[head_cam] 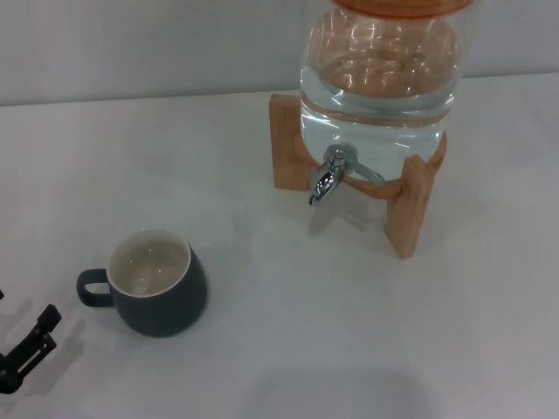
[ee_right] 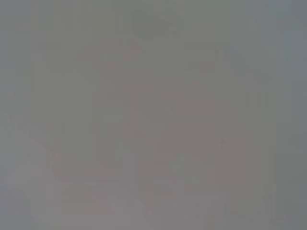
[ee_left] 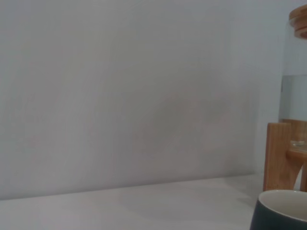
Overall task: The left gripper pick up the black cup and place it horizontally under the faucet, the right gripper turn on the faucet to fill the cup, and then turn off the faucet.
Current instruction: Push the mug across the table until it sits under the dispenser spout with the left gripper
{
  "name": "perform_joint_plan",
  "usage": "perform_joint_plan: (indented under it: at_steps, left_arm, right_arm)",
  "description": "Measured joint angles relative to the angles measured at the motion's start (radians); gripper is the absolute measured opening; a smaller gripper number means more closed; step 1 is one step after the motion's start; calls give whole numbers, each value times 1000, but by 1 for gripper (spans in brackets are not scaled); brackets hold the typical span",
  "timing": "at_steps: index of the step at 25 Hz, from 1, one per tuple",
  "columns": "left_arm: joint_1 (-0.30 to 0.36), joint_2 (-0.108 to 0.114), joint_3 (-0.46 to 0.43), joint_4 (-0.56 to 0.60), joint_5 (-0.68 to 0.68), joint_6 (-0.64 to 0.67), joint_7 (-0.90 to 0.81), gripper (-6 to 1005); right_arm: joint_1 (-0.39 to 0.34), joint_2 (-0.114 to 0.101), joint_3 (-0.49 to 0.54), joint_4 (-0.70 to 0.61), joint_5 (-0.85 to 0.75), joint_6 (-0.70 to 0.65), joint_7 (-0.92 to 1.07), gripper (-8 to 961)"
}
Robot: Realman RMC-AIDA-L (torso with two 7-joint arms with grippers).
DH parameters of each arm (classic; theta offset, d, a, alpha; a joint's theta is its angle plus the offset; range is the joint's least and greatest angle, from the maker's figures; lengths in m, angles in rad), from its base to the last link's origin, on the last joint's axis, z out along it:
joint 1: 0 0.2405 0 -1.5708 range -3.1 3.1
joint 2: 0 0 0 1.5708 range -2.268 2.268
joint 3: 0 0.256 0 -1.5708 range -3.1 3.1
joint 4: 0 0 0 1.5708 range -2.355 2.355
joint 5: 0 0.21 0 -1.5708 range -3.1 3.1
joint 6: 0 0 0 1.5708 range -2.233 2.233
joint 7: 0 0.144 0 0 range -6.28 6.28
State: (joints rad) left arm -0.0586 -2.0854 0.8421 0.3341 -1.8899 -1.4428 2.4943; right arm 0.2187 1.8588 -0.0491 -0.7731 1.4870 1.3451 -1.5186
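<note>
Item 1, lower left corner of the head view: left gripper point(head_cam: 26, 347), black fingers only partly in frame, nothing held; they are spread.

Item 2, just right of it, lower left: black cup point(head_cam: 157, 284), upright on the white table point(head_cam: 367, 349), cream interior seen empty, loop handle turned toward the gripper.

Item 3, upper right: faucet point(head_cam: 330, 173), chrome, projecting from a glass water jar point(head_cam: 377, 78) seated on a wooden stand point(head_cam: 410, 209). Cup and faucet are well apart.

Item 4: right gripper, not seen in any view.

Risks, judged: the squat rounded body may be tipped or pushed aside if approached off-centre; a slipping grasp is possible.

Obscured: jar top cut off; right wrist view blank grey; cup rim only at the left wrist view's lower right.
</note>
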Motion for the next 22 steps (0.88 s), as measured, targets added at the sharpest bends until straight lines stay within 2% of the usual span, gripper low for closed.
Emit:
perform_joint_plan:
  at_steps: [12, 22]
  left_arm:
    - [-51, 0, 6, -32, 4, 12, 21, 861]
    - [-62, -1, 2, -44, 1, 9, 48, 861]
  right_arm:
    - [-7, 7, 2, 0, 7, 10, 1, 843]
    - [1, 6, 0, -4, 7, 11, 3, 843]
